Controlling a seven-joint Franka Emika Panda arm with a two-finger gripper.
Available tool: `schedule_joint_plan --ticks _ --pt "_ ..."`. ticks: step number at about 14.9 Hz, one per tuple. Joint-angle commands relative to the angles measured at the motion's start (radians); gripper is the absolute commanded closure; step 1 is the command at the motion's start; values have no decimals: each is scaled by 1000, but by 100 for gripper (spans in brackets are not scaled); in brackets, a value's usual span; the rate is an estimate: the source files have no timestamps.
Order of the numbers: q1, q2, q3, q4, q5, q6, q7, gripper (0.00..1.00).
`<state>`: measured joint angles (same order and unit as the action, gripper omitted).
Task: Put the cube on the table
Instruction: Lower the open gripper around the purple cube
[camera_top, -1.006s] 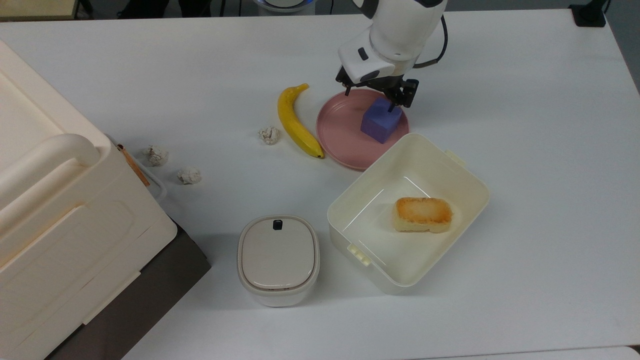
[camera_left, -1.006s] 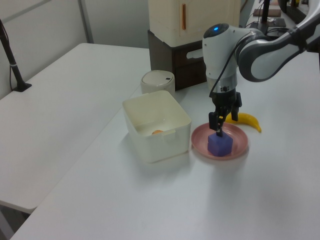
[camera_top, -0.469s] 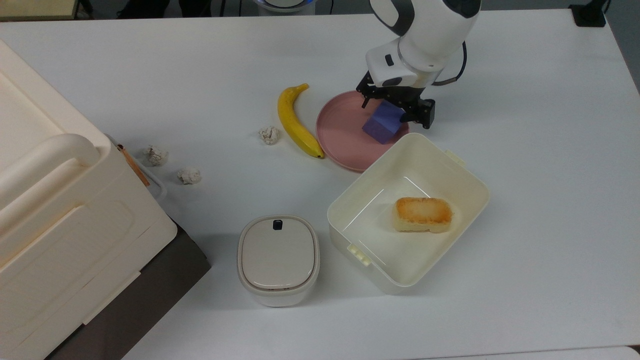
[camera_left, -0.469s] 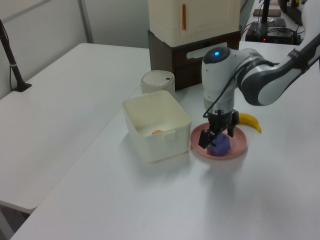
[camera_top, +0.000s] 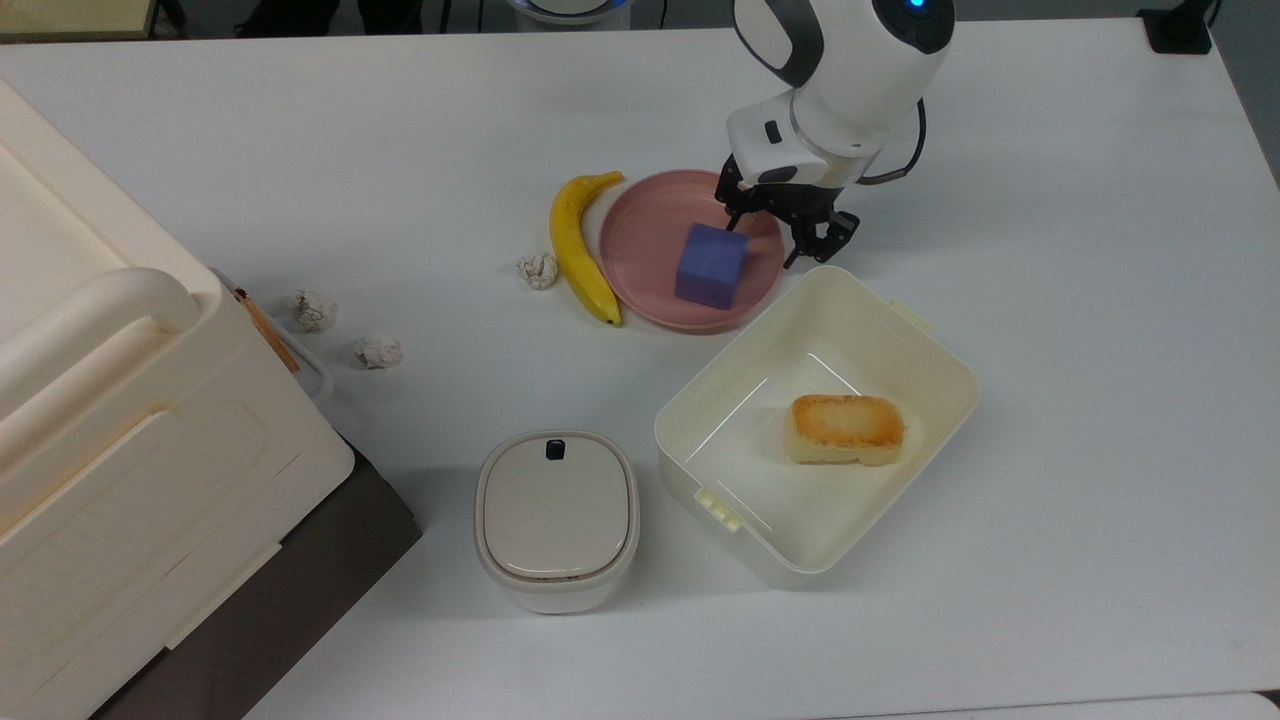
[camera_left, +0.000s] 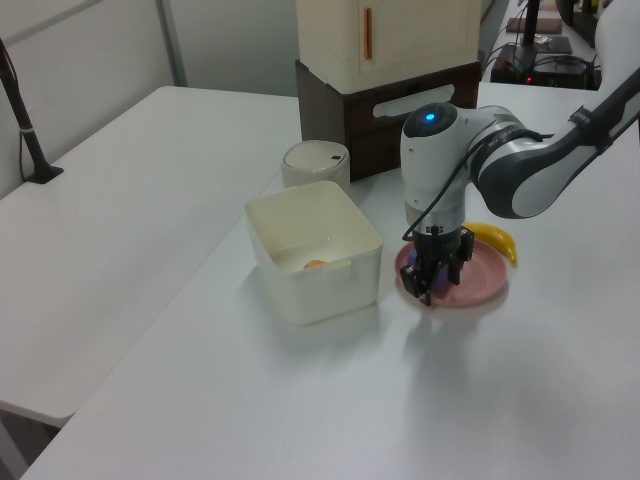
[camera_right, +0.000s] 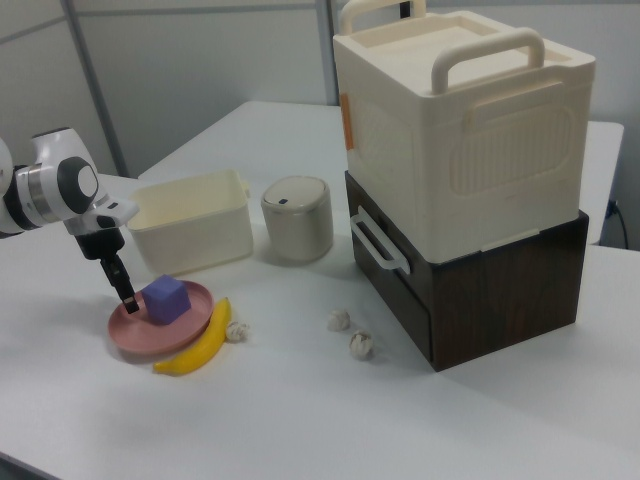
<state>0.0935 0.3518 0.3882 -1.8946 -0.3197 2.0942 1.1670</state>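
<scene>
The purple-blue cube (camera_top: 711, 265) rests flat on the pink plate (camera_top: 640, 240), and nothing grips it. In the right view the cube (camera_right: 165, 298) sits near the middle of the plate (camera_right: 150, 338). My gripper (camera_top: 775, 238) hangs low over the plate's rim on the top view's right, just beside the cube, open with nothing between its fingers. In the left view the gripper (camera_left: 438, 285) stands in front of the cube and hides most of it. The white table (camera_top: 1050, 250) lies bare to the top view's right of the gripper.
A banana (camera_top: 577, 245) touches the plate's left rim in the top view. The cream bin (camera_top: 960, 370) holding a bread block (camera_top: 848, 428) sits close below the gripper. A lidded pot (camera_top: 556, 515), paper balls (camera_top: 538, 269) and a big cream box (camera_top: 100, 400) lie to the left.
The cube was tilted between the fingers half a second ago; now it lies free on the plate. Plate and banana have slid to the top view's left.
</scene>
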Motion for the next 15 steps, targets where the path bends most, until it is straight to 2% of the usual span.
schedule_joint_plan --ticks 1,2,4,5,6,7,8,9,15 --pt "0 -5 -3 11 -18 14 25 69" --pt "-3 -5 -5 11 -18 14 25 69" --pt "-15 -11 -5 18 -18 14 22 75" --pt "-20 -11 -5 34 -18 10 20 74" --pt "-21 -13 -5 37 -13 10 22 60" --pt "-30 -17 -6 45 -9 4 23 33" --pt "-38 -20 -6 52 -7 -8 25 11" --pt "-40 -27 -6 54 -9 -22 25 1" --pt "-61 -57 -8 55 -50 -117 20 0"
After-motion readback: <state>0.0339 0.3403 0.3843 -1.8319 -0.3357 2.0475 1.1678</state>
